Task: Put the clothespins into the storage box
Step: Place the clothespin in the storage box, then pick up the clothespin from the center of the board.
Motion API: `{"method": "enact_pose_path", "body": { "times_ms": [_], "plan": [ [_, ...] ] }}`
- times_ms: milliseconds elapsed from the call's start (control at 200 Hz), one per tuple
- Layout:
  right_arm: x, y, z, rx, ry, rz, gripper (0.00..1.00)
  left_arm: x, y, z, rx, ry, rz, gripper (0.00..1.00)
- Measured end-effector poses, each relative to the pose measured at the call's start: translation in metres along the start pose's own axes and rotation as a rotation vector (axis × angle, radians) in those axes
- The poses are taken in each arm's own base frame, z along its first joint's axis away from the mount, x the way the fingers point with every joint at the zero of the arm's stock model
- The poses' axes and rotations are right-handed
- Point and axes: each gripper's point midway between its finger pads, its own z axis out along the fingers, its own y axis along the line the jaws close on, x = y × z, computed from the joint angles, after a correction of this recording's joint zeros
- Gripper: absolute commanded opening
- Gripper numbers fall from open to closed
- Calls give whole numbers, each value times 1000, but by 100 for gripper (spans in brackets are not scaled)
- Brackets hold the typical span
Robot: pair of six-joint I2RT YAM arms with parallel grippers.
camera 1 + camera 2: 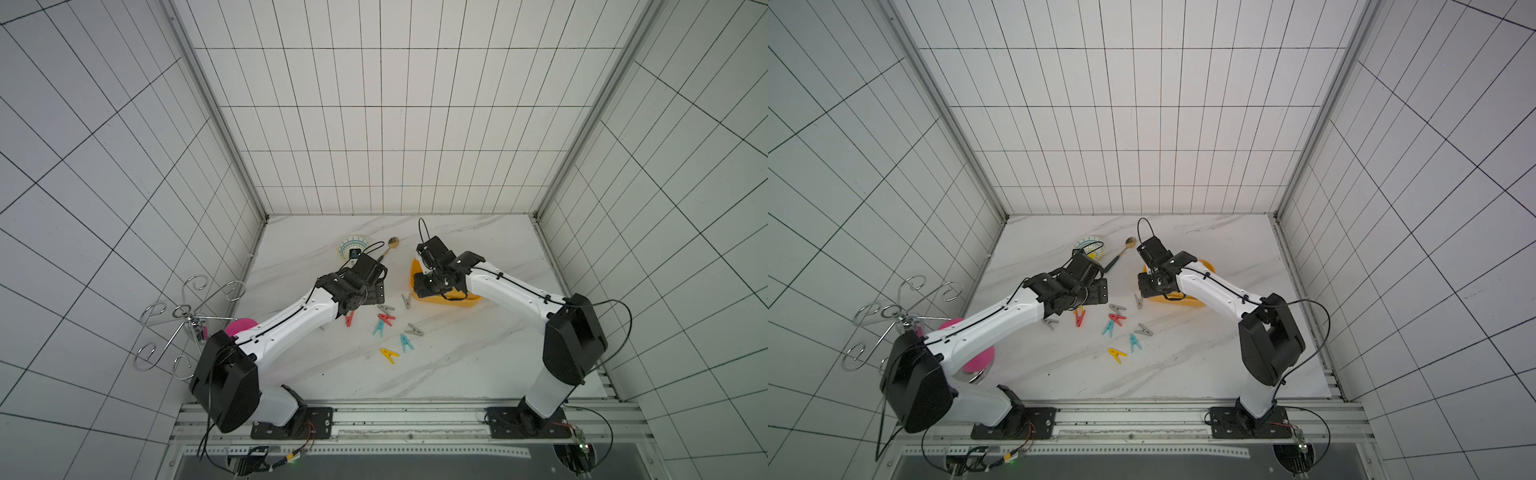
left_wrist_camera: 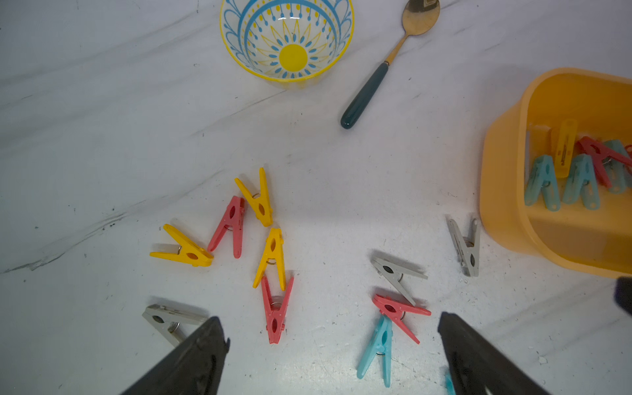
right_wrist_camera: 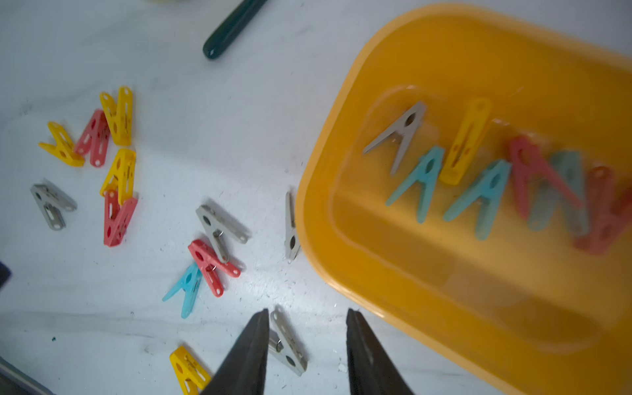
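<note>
storage box [image 3: 427, 273]: just beside right claw [image 3: 307, 313], about seven clothespins [image 3: 424, 181] inside | right claw: spread apart, empty | left claw [image 2: 330, 319]: wide apart, empty | left to do: a dozen or so loose pegs [image 2: 273, 311] on table [image 2: 102, 136] ahead of both claws | judged about one third done

Both top views sit high over the front edge of the rig, side by side, looking steeply down from well back, so each takes in the whole marble table [image 1: 457, 365]. The wrist cams hang low over the tabletop, close in and angled forward. Both wrist views share the loose clothespins [image 2: 275, 314], the spoon [image 3: 232, 30] and the yellow storage box [image 3: 314, 219]. All but the right wrist view clearly catch the patterned bowl [image 2: 287, 41].
</note>
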Motion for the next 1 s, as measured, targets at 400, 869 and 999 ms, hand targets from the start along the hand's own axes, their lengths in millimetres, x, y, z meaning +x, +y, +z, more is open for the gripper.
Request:
{"method": "enact_pose_path", "body": {
  "times_ms": [400,869,999],
  "plan": [
    [21,0,67,77,39,82,48,0,18,-9,-3,-24,-39,98],
    [17,-5,94,125,32,120,30,-1,20,-15,6,-37,-44,98],
    [17,-4,94,129,31,117,22,-1,21,-15,4,-37,-45,98]
  ]
}}
